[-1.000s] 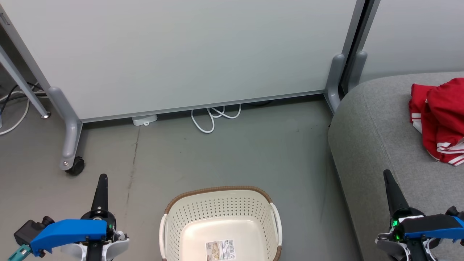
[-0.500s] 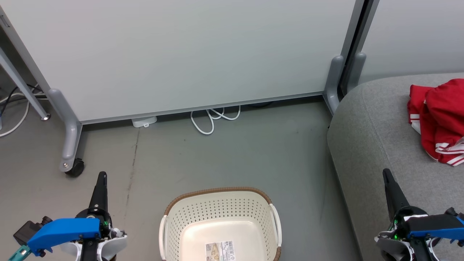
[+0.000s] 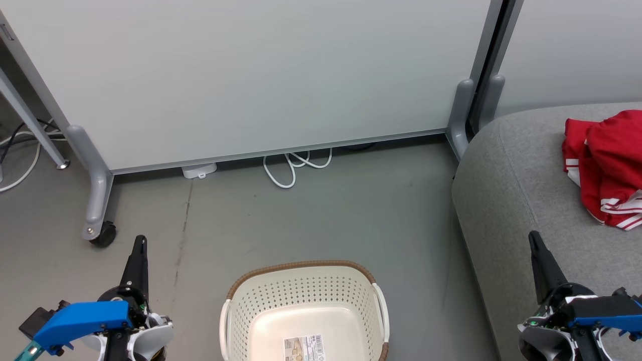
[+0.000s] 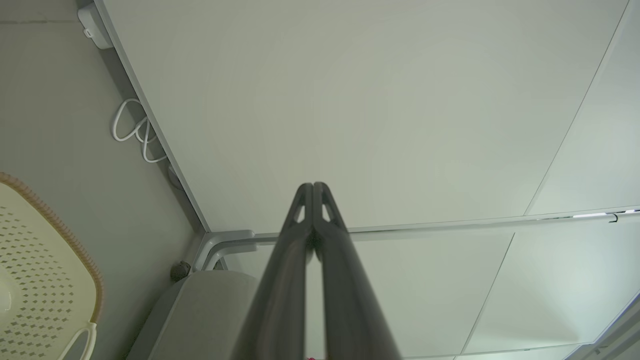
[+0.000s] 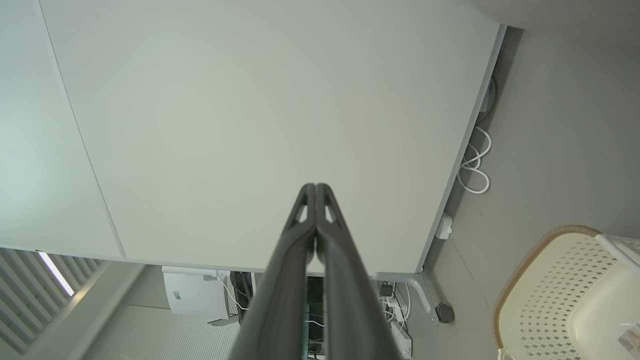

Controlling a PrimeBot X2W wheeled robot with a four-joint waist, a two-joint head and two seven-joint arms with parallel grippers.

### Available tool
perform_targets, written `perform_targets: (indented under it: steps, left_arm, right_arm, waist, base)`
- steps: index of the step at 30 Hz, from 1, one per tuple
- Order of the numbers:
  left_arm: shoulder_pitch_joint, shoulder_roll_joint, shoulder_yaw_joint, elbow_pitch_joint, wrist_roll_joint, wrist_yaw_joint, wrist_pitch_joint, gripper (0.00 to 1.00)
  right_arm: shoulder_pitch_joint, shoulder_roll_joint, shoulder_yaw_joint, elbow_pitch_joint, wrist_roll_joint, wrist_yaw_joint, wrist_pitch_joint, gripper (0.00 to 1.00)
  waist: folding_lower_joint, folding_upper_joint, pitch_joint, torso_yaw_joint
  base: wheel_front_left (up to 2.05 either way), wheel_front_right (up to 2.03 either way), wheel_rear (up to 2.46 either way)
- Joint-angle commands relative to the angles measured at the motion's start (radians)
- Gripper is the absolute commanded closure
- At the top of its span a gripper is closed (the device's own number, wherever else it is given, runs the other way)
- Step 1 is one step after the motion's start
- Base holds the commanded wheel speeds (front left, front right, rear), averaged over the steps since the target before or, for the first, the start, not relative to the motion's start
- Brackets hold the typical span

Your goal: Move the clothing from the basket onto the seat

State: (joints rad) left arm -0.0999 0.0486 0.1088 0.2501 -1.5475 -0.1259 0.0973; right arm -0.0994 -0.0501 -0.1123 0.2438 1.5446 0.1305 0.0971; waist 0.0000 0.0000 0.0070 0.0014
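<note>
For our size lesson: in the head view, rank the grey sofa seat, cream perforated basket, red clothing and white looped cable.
grey fabric sofa seat
cream perforated plastic basket
red white-striped clothing
white looped cable

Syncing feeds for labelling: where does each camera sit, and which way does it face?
Head view: on the head, looking forward and down at the basket and the seat bearing the clothing; left gripper and right gripper, both shut, at the bottom corners.
Left wrist view: on the left wrist, aimed along its closed fingers at the white panel; basket lower left.
Right wrist view: on the right wrist, aimed along its closed fingers at that panel; basket lower right.
Shared: both wrist views catch panel, looped cable, basket.
</note>
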Motion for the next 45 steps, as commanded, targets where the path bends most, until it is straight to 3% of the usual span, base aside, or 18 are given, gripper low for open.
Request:
perform_targets:
  steps: [1, 9, 45]
  left_arm:
    - [-0.013, 0.003, 0.003, -0.006, -0.016, -0.008, 0.007, 1.0]
    - [-0.014, 0.003, 0.008, -0.007, -0.069, -0.009, 0.021, 1.0]
    - [-0.013, 0.003, 0.007, -0.006, -0.066, -0.007, 0.02, 1.0]
  right_arm:
    - [-0.013, 0.0, -0.002, 0.0, 0.018, 0.0, 0.008, 1.0]
    - [-0.016, 0.0, -0.003, 0.002, 0.072, 0.0, 0.021, 1.0]
    - [-0.014, 0.0, -0.003, 0.002, 0.069, 0.0, 0.02, 1.0]
  waist:
    - [0.0, 0.0, 0.0, 0.0]
    - [0.0, 0.0, -0.004, -0.001]
    - [0.0, 0.0, -0.004, -0.001]
  base:
    - [0.0, 0.0, 0.0]
    - [0.0, 0.0, 0.0]
    - [0.0, 0.0, 0.0]
